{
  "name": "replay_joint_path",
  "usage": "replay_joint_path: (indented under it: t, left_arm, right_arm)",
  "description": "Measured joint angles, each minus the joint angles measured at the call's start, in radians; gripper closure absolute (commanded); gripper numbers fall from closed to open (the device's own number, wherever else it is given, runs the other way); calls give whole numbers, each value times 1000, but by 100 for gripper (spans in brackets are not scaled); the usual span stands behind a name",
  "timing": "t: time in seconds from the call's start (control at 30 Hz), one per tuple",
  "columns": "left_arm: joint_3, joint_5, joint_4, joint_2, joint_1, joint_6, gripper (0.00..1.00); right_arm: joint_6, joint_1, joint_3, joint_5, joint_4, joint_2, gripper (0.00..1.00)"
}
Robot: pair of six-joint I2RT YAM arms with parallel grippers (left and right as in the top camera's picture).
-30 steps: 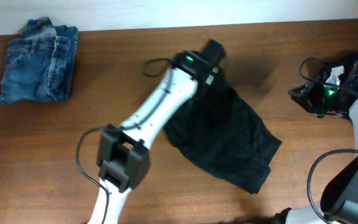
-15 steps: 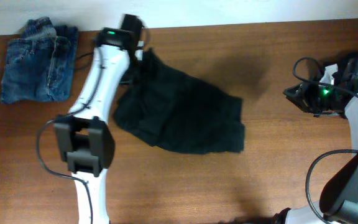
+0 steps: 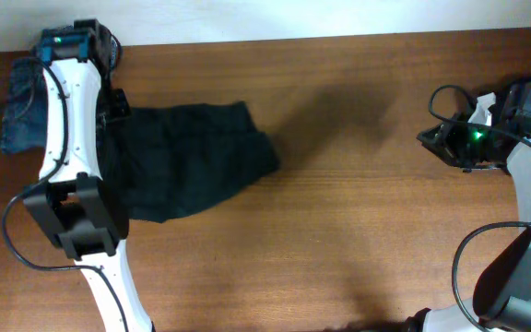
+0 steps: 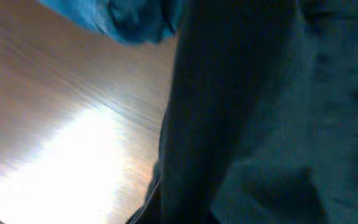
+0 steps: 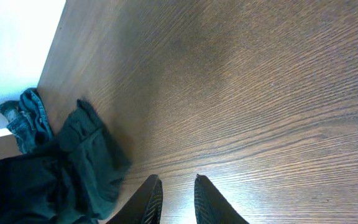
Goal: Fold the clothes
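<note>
One matte black garment (image 3: pixel 187 161), soft and rumpled, spreads out from the left gripper (image 3: pixel 114 97), which is clamped on its edge. One blue denim pile (image 3: pixel 18 115) lies half hidden under that arm. From the left wrist, blurred dark cloth fills the right half of the frame and the fingers are unseen. From the right wrist, the right gripper (image 5: pixel 178 180) is narrowly parted and empty, with the garment far ahead.

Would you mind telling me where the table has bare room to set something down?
The widest bare stretch of table lies between the black garment and the right gripper, running to the near edge. The far-left corner is crowded: the jeans, the left arm and the garment bunch together there.
</note>
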Motion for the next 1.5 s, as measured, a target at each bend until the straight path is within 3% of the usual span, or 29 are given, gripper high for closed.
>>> replay_joint_path:
  t: [0.2, 0.67, 0.83, 1.5]
  left_arm:
    - [147, -42, -51, 0, -108, 0, 99]
    - [147, -48, 36, 71, -480, -8, 99]
    - [147, -51, 36, 149, -488, -8, 99]
    - [198, -33, -36, 152, -352, -14, 99]
  right_arm:
    - [-1, 0, 0, 10, -5, 0, 77]
    - [-48, 0, 0, 15, -75, 0, 77]
    - [-58, 0, 0, 18, -78, 0, 77]
    - [-80, 0, 0, 64, -98, 0, 77]
